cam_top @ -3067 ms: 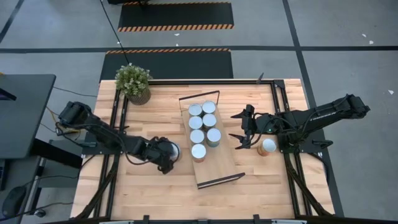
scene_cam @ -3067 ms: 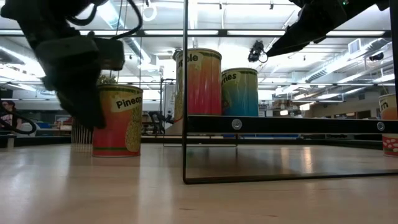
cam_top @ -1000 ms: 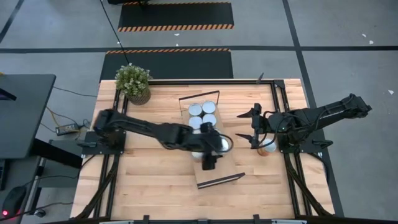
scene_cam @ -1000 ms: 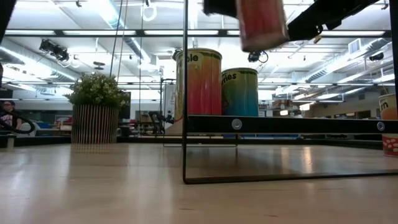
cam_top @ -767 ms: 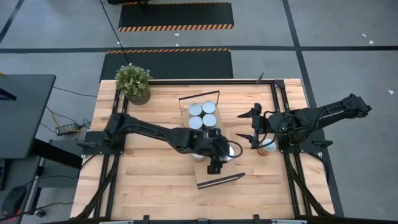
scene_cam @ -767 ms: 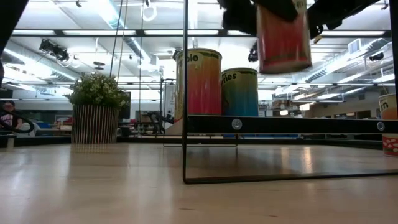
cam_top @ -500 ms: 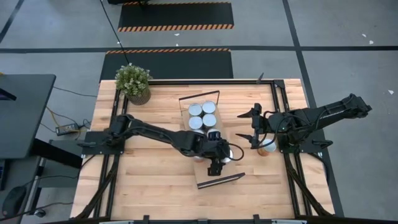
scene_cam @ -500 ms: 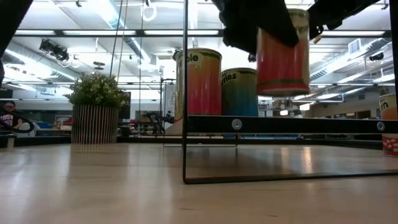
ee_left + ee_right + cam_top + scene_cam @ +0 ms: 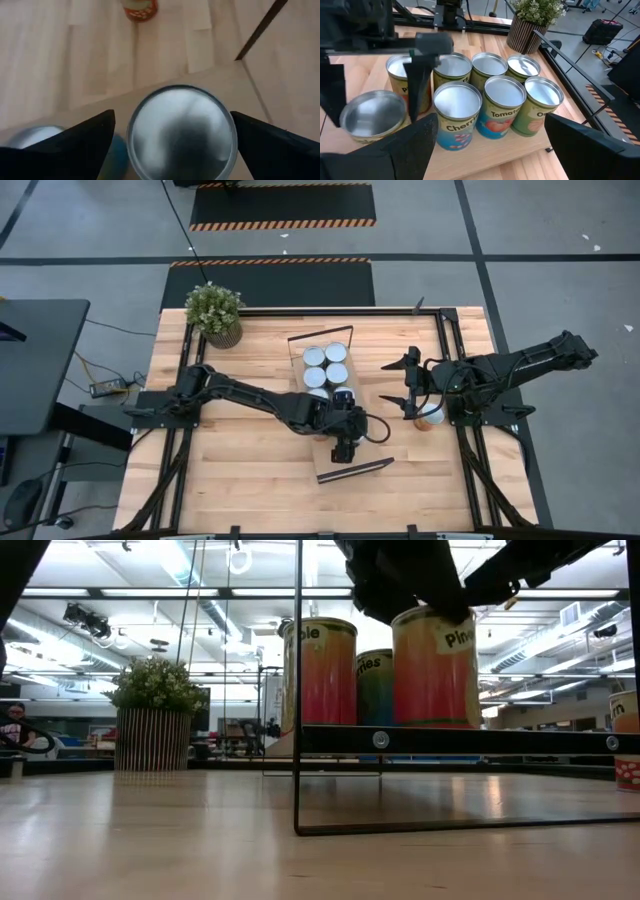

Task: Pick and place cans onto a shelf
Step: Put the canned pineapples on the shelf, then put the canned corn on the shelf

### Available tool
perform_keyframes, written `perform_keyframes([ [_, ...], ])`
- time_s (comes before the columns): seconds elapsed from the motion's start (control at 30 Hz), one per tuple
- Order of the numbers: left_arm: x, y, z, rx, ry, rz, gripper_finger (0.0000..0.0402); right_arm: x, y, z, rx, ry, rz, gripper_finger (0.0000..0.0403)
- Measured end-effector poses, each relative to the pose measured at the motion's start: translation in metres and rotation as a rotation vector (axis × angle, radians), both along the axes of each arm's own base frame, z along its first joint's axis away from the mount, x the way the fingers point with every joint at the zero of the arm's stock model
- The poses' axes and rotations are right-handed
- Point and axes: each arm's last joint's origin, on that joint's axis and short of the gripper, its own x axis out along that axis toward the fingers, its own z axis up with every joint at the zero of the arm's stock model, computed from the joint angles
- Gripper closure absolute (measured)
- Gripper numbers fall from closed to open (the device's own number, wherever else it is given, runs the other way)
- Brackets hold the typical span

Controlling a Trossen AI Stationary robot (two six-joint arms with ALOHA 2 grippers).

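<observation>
The left gripper (image 9: 172, 145) stands with fingers spread apart around a silver-topped red-sided can (image 9: 436, 665) resting on the light-wood shelf (image 9: 362, 448); the right gripper (image 9: 408, 385) hovers open, empty.

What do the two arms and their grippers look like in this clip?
Both arms are dark, near-black, slender and jointed, with thin black cables. The left gripper ends in two flat, pointed black fingers, seen wedge-shaped in its wrist view. The right gripper has similar dark tapered fingers. Faint pale lettering marks the right forearm.
</observation>
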Motion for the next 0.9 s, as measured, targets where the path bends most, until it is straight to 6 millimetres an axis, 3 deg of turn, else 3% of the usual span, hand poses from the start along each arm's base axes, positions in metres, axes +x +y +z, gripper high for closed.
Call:
perform_keyframes([
  [0.23, -0.006, -0.011, 0.005, 0.244, -0.014, -0.014, 0.0006, 0.000, 0.000, 0.000, 0.003, 0.000, -0.001, 0.0029],
  [0.5, -0.013, -0.014, 0.007, 0.311, 0.007, 0.043, 0.0006, 0.000, 0.000, 0.000, 0.007, 0.000, -0.003, 0.0029],
  [0.77, -0.039, -0.015, 0.045, 0.271, -0.021, 0.064, 0.0006, 0.006, 0.002, -0.009, 0.032, 0.064, -0.012, 0.0029],
  [0.9, -0.052, -0.010, 0.054, 0.261, 0.019, 0.102, 0.0006, 0.008, 0.007, -0.021, 0.055, 0.155, 0.008, 0.0029],
])
